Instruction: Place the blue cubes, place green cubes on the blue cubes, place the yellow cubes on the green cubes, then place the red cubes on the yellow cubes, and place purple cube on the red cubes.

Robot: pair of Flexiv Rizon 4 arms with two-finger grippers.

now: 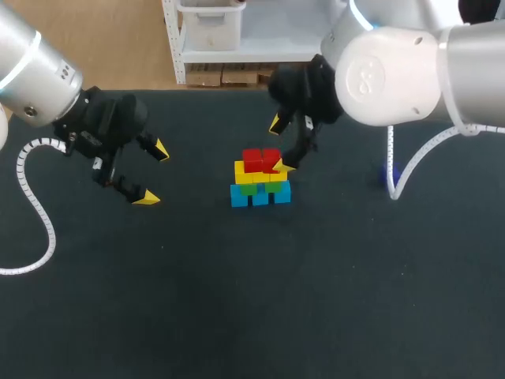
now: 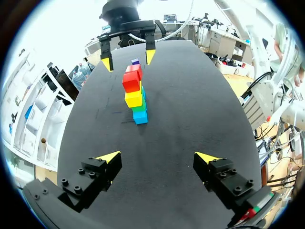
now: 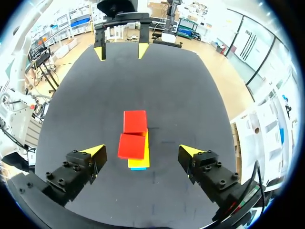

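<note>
Overhead — stack point(image 1: 260, 180): near the table's middle, blue cubes point(image 1: 239, 196) at the base, green cubes point(image 1: 274, 187) on them, then yellow cubes point(image 1: 243, 171), red cubes point(image 1: 252, 160) on top.
left wrist view alone: all four layers seen side-on; purple cube point(image 2: 135, 61) on the table beyond the stack and apart from it, framed between the fingers of the right gripper point(image 2: 128, 59); overhead only a bluish sliver by the right arm's white cable point(image 1: 390, 150).
right wrist view alone: two red cubes from above, touching side by side; a yellow edge and a thin strip of blue under them; green hidden.
right gripper: fingers spread wide, holding nothing, hovering over the stack with a gap on either side of the red cubes.
left gripper point(image 1: 154, 174): fingers apart, nothing between them, well to the left of the stack.
edges: stack far from every table edge.
open room: broad stretch of dark table point(image 1: 260, 316) in front of the stack — another between stack and left gripper.
</note>
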